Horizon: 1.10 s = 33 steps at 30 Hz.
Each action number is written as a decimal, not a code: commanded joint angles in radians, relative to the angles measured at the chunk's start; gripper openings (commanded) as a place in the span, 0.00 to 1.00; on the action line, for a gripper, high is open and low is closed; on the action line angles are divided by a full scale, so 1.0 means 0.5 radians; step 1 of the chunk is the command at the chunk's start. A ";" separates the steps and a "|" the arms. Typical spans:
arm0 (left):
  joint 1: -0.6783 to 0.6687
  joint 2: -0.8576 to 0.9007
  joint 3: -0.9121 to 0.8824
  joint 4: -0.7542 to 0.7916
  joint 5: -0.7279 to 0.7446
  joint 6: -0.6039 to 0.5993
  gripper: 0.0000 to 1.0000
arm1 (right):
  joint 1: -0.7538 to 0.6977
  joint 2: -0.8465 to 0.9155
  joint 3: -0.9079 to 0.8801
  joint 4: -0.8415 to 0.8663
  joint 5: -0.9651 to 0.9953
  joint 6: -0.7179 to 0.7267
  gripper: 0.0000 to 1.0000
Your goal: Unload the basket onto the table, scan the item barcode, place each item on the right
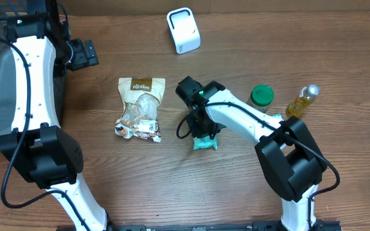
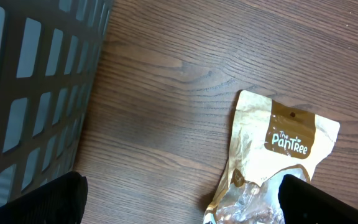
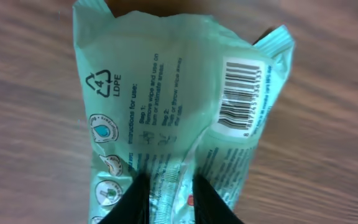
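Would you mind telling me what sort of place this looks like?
Probably a mock checkout bench: a white scanner on a wooden table, a snack bag and a basket.

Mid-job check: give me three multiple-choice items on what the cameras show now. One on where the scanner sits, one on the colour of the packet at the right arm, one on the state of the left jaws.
1. The white scanner stands:
A) on the far side of the table, away from the arm bases
B) at the near edge
C) on the floor

2. The packet at the right gripper is:
A) red
B) pale green
C) brown

3. The left gripper has its jaws:
A) fully shut
B) half shut
C) wide open, gripping nothing

Answers:
1 A: the overhead view shows it at the top of the tabletop.
2 B: the right wrist view shows a mint-green wrap with a barcode.
3 C: its fingers sit at opposite corners of the left wrist view.
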<state>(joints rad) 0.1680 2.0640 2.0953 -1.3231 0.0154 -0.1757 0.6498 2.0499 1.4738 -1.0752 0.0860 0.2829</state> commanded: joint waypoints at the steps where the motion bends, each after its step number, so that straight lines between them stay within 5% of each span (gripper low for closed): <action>1: 0.000 0.002 0.040 -0.001 0.008 0.038 1.00 | -0.070 0.075 0.207 -0.134 0.207 -0.011 0.24; 13: 0.002 0.002 0.040 -0.001 0.008 0.038 1.00 | -0.067 0.076 0.266 -0.619 -0.298 0.015 0.26; 33: -0.002 0.002 0.040 -0.001 0.008 0.038 1.00 | -0.087 0.076 -0.015 -0.257 0.209 0.053 0.26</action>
<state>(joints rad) 0.1680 2.0640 2.0953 -1.3231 0.0154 -0.1757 0.6102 2.0865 1.4704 -1.2377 0.1085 0.3065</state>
